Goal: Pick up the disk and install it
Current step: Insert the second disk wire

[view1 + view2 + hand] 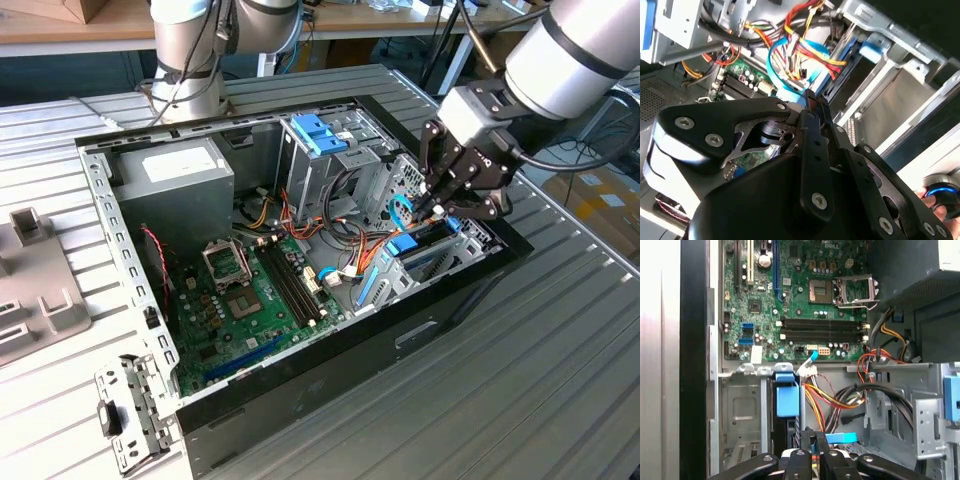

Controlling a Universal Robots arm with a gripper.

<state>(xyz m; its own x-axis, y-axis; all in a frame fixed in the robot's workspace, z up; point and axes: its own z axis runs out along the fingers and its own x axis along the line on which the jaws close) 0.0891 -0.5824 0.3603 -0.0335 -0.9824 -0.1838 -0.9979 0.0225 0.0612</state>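
"While the gripper [434,208] hangs low over the open case [100,200], where is the disk?" asks the first.

"It stands on edge in the metal bay [742,405] at the case's front corner, on the exterior view's right," says the second. "The disk [425,256] is a flat dark slab between bright blue rails. In the first wrist view its blue tab [787,399] caps the end nearest the motherboard [800,290], with the dark body running from it towards the fingers."

"And the gripper?"

"In both wrist views its two black fingers [807,442] are nearly closed, with a blue flat cable pinched between them [812,100]. The tips sit right at the disk's far end. Whether they touch it cannot be told."

"What crowds the spot?"

"A bundle of red, yellow and orange cables [832,395] runs just beside the bay, and the blue flat cable [776,70] loops near the fingertips. A small blue connector [841,438] lies just beside the fingers."

"Anything else around?"

"A grey power supply [175,175] fills the far corner of the case. A drive cage with a pale blue latch [318,133] stands beside it. The case lies on a ribbed metal table [560,360], where a loose metal bracket [125,415] rests just outside the near corner."
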